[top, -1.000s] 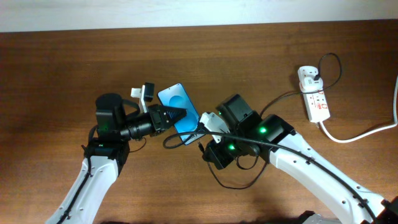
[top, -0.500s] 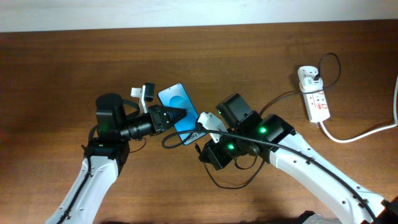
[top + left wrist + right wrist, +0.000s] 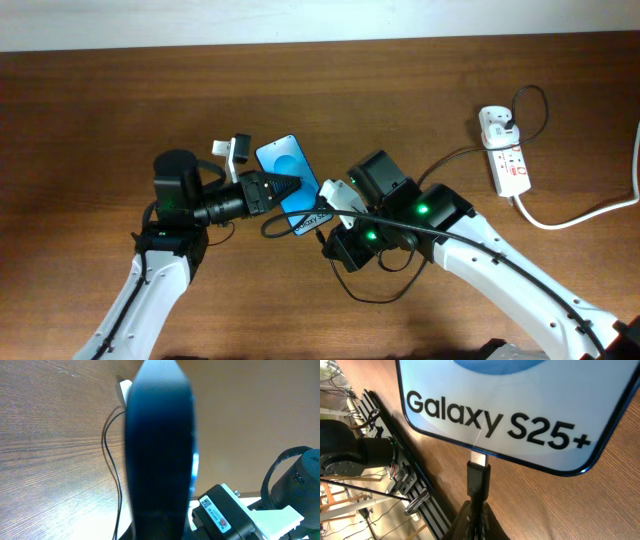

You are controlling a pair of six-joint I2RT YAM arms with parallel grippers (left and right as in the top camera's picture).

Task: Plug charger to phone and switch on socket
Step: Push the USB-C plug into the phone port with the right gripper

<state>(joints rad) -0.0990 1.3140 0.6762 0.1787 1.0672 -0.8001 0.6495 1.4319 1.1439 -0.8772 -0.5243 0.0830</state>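
Observation:
My left gripper (image 3: 288,188) is shut on the phone (image 3: 281,160) and holds it tilted above the table. In the left wrist view the phone (image 3: 159,445) is a dark edge-on shape that hides my fingers. My right gripper (image 3: 322,218) is shut on the charger plug (image 3: 478,477). The plug's metal tip sits at the port in the phone's bottom edge (image 3: 520,410), below the "Galaxy S25+" text. The thin black charger cable (image 3: 450,158) runs to a white adapter (image 3: 497,122) in the socket (image 3: 510,165) at the far right.
The socket's thick white cord (image 3: 580,212) runs off the right edge. Slack black cable loops on the table under my right arm (image 3: 375,290) and beside the phone (image 3: 114,467). A metal rail and stand show past the table edge (image 3: 415,495).
The phone and my right gripper have hardly moved, with the plug at the phone's bottom edge. The cable loop under my right arm has moved a little.

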